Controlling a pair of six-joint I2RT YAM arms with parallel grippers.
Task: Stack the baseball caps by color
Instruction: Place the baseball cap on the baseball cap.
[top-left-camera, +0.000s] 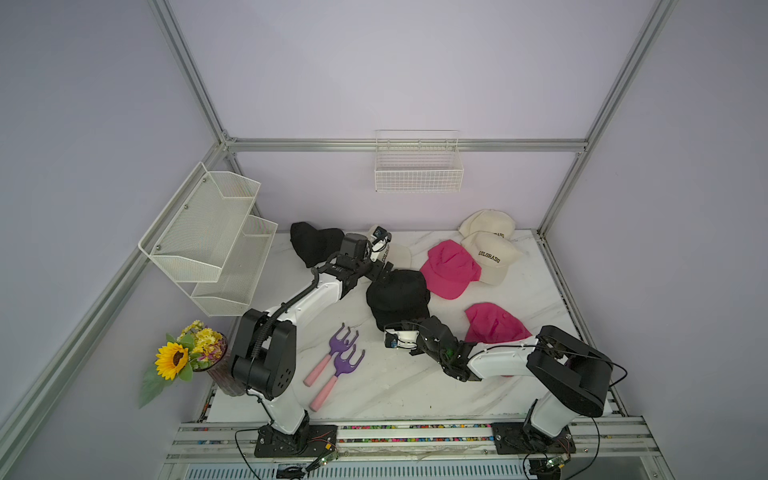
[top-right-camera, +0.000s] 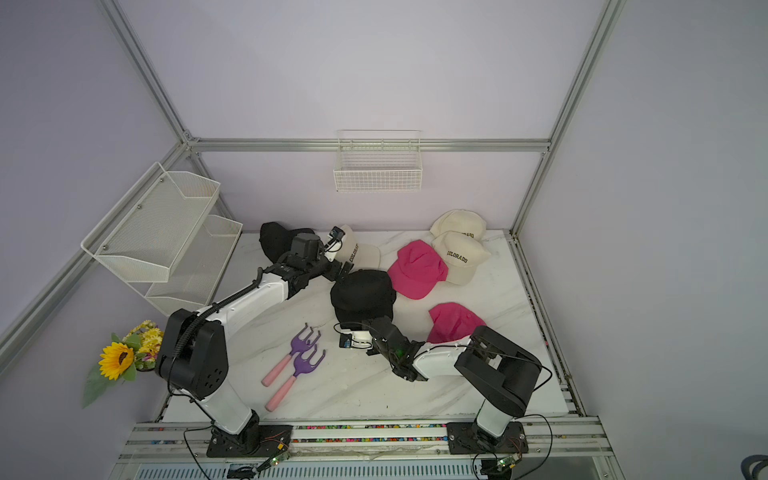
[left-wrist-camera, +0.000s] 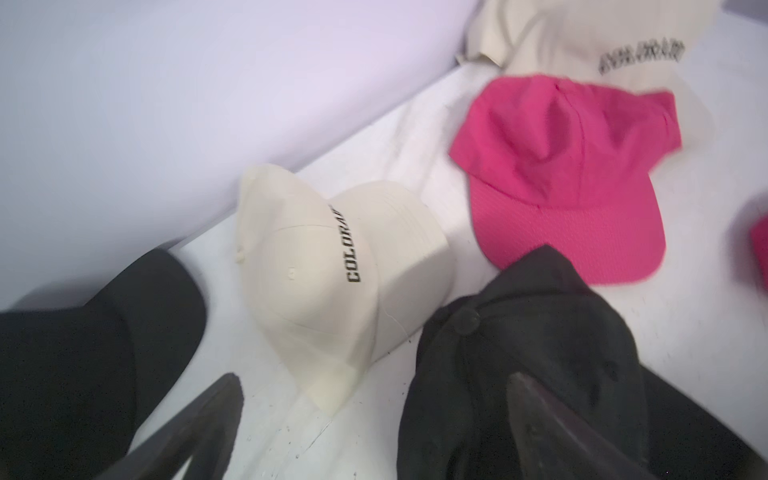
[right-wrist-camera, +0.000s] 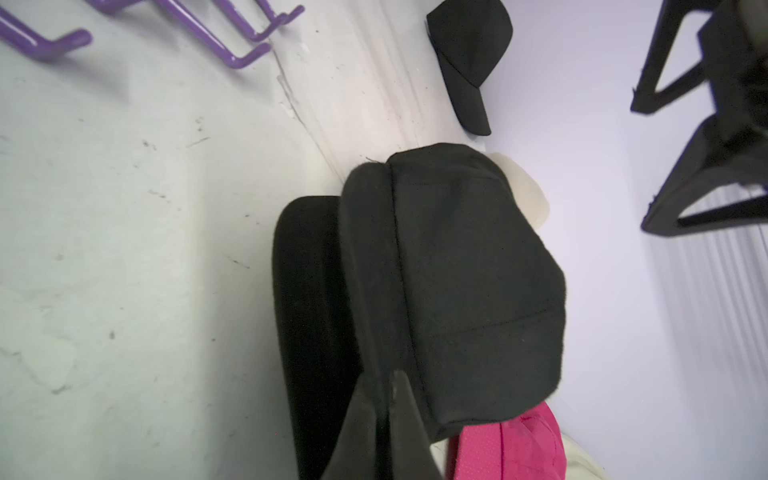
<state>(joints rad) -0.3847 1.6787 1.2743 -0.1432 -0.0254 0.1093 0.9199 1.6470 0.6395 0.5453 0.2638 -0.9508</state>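
Black stack (top-left-camera: 397, 299): two black caps nested mid-table, brims toward the robot.
Risk: the top black cap (right-wrist-camera: 469, 282) likely slides off if its pinched brim is dragged sideways; a spread finger at the crown may snag the soft fabric on lifting.
Right gripper (right-wrist-camera: 384, 386): clamped on that brim, arm low, elbow bent.
Left gripper (left-wrist-camera: 372, 378): jaws wide, empty, poised at the stack's back edge, arm stretched forward.
Cream cap (left-wrist-camera: 332, 270): just beyond the left gripper.
Third black cap (top-left-camera: 311, 245): back left, unstacked.
Pink cap (top-left-camera: 451, 268): just right of the stack.
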